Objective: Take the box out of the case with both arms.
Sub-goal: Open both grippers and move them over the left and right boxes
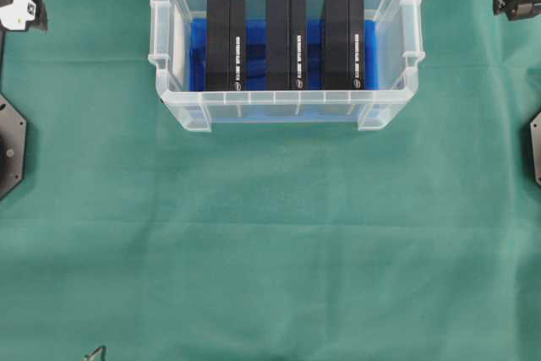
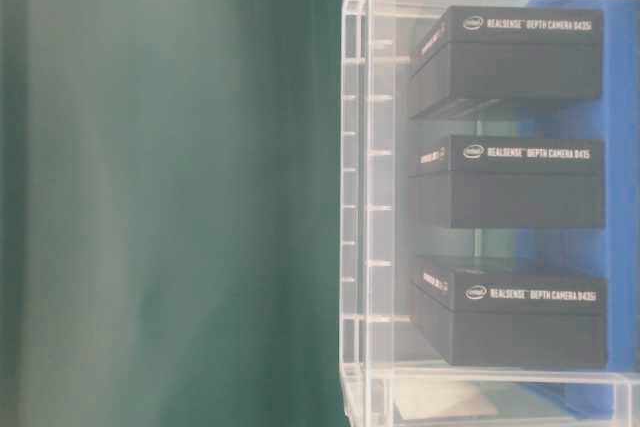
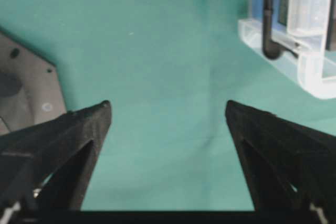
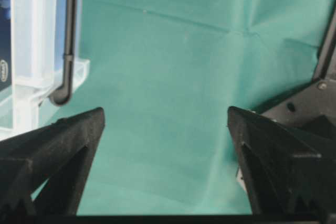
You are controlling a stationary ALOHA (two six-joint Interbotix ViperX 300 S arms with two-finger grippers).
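The case point(image 1: 279, 109) is a clear plastic bin at the top middle of the green cloth, with a blue sheet point(image 1: 196, 57) on its bottom. Three black boxes stand side by side inside it: left point(image 1: 225, 43), middle point(image 1: 286, 41), right point(image 1: 342, 41). The table-level view shows the same boxes point(image 2: 520, 182) through the case wall point(image 2: 365, 197). My left gripper point(image 3: 167, 106) is open over bare cloth, far left of the case point(image 3: 310, 72). My right gripper point(image 4: 165, 109) is open too, far right of the case point(image 4: 31, 51). Neither touches anything.
Green cloth point(image 1: 270, 251) covers the table in front of the case. Black arm bases sit at the left edge point(image 1: 10, 145) and the right edge point(image 1: 536, 145). A small dark object point(image 1: 95, 351) lies at the bottom left.
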